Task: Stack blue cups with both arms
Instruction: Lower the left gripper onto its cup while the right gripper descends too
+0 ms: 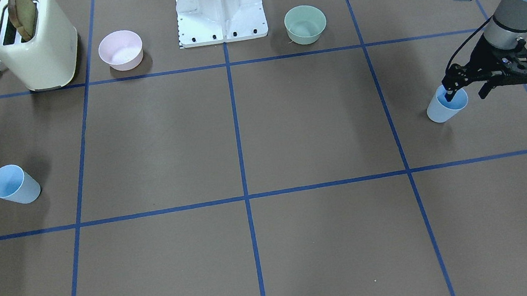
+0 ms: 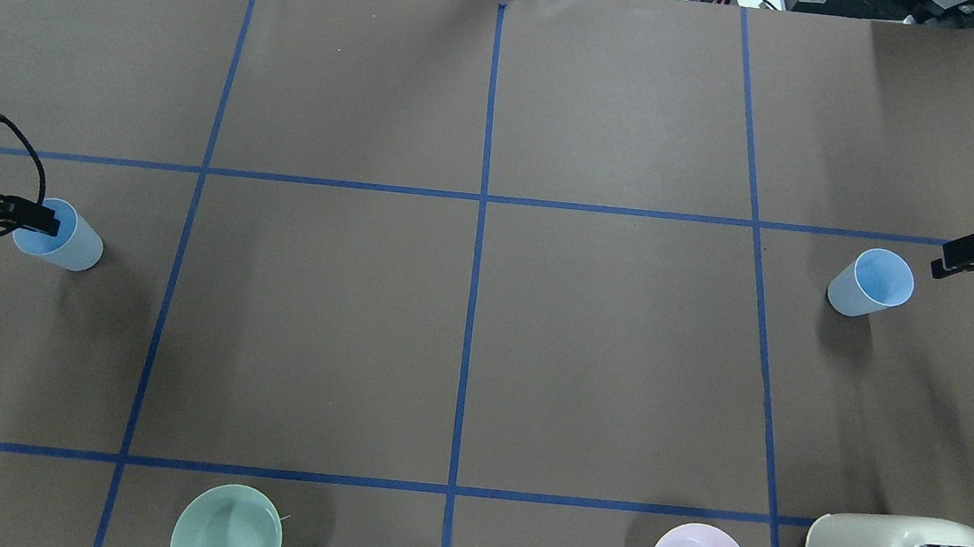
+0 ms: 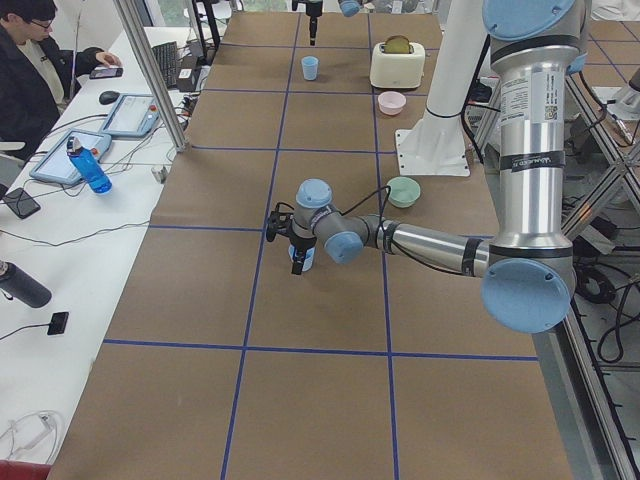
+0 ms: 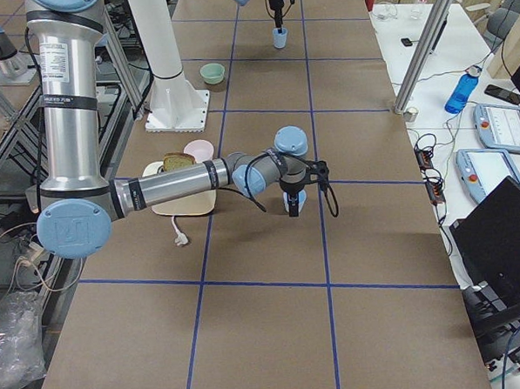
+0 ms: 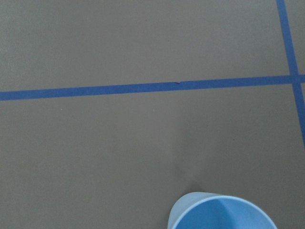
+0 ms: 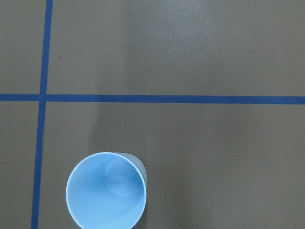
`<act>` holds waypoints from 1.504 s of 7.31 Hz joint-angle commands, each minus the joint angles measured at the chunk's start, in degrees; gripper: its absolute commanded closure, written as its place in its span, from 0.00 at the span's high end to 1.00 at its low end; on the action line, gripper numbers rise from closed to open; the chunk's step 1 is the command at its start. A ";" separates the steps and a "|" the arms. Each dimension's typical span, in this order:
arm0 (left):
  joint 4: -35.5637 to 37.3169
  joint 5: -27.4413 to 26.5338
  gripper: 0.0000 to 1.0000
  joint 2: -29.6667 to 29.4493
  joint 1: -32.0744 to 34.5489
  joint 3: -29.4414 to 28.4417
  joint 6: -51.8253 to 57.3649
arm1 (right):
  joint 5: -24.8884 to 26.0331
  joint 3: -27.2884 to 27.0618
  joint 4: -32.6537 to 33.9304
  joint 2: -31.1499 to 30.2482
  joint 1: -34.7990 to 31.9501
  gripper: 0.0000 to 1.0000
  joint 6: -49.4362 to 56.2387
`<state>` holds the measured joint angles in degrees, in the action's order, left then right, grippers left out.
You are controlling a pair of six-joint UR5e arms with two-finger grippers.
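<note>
One blue cup [image 1: 447, 106] stands upright at the table's left end. It also shows in the overhead view [image 2: 66, 237] and at the bottom edge of the left wrist view [image 5: 221, 213]. My left gripper [image 1: 465, 92] is open at this cup's rim, with one finger inside the cup and the other outside it. The second blue cup [image 1: 14, 185] stands upright at the table's right end; it also shows in the overhead view [image 2: 870, 284] and the right wrist view [image 6: 106, 191]. My right gripper [image 2: 958, 256] hangs just beside and above this cup, apart from it. Only one of its fingers shows, and it looks open.
A cream toaster [image 1: 36, 43] with a slice of toast, a pink bowl [image 1: 121, 49], the white mounting base [image 1: 219, 8] and a pale green bowl [image 1: 306, 24] stand along the robot's side. Blue tape lines cross the brown table. An operator sits at a side desk [image 3: 40, 60].
</note>
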<state>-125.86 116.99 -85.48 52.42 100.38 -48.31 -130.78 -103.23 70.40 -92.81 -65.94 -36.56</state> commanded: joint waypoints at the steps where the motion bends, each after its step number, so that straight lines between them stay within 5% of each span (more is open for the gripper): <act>1: 0.09 -0.09 0.48 0.05 -1.09 -0.18 -0.03 | 0.09 0.05 0.00 0.00 0.02 1.00 0.09; 2: 0.09 -0.09 0.17 -0.04 -1.09 -0.18 -0.12 | 0.09 0.05 0.09 0.00 0.02 1.00 0.09; 3: 0.09 -0.01 0.00 -0.21 -1.09 -0.18 -0.12 | 0.09 0.31 0.09 0.00 0.02 1.00 0.09; 7: 2.44 2.87 0.00 -3.01 -1.09 1.48 -0.12 | 0.26 2.94 0.09 0.96 1.25 1.00 0.18; 11: 25.96 3.86 0.00 -14.78 -1.09 11.31 -1.35 | 0.79 7.34 0.00 5.97 2.66 1.00 -0.87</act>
<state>-107.87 120.84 -96.31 51.32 108.40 -49.25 -130.22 -96.42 70.41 -87.83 -63.77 -36.88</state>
